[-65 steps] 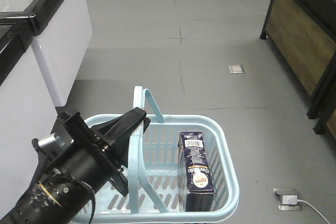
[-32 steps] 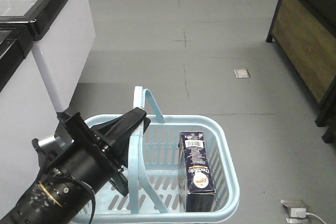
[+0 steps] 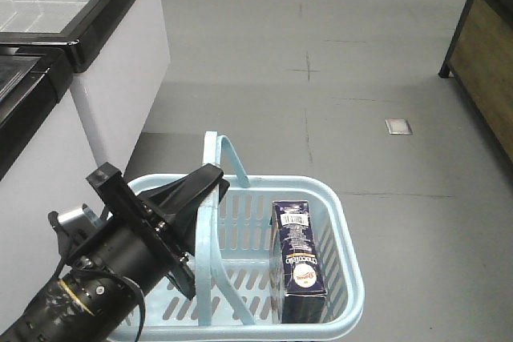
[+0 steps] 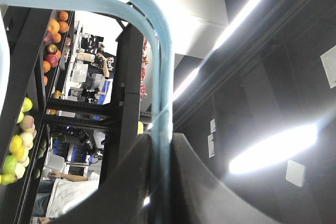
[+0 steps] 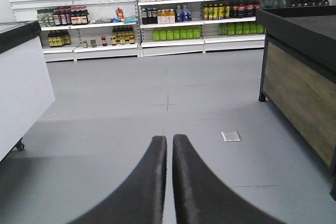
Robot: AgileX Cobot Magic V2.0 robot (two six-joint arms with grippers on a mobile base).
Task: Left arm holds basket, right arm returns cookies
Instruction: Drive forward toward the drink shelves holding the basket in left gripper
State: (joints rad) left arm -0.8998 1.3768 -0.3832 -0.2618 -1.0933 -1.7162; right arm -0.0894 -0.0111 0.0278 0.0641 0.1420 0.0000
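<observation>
Two white freezers (image 3: 112,78) with black-framed tops stand at the far left of the front view. Next to them, the left arm (image 3: 120,258) comes up from the lower left corner. Its gripper (image 3: 210,180) is clamped on a handle (image 3: 203,266) of the one basket (image 3: 346,234). The basket has two hoop handles, and the second one (image 3: 227,154) arches up just behind the gripper. In the left wrist view the pale blue hoop runs down into the slit between the two black fingers (image 4: 126,187), which pinch it tight. Racks of fruit (image 4: 55,22) show behind it.

One box of cookies (image 3: 298,258) stands upright in the right half of the basket, close to the right wall, with its barcode patch near the top. The arm and the gripped handle cross the basket's left half, and the box's top is uncovered.

A wood-panelled counter (image 3: 489,54) stands at the right edge, and a small metal plate (image 3: 398,126) lies in the grey floor.

The right gripper (image 5: 169,140) shows only in its own wrist view. Its two fingers leave a thin slit, with nothing between them. It points over the floor toward shelves of bottles (image 5: 173,9).
</observation>
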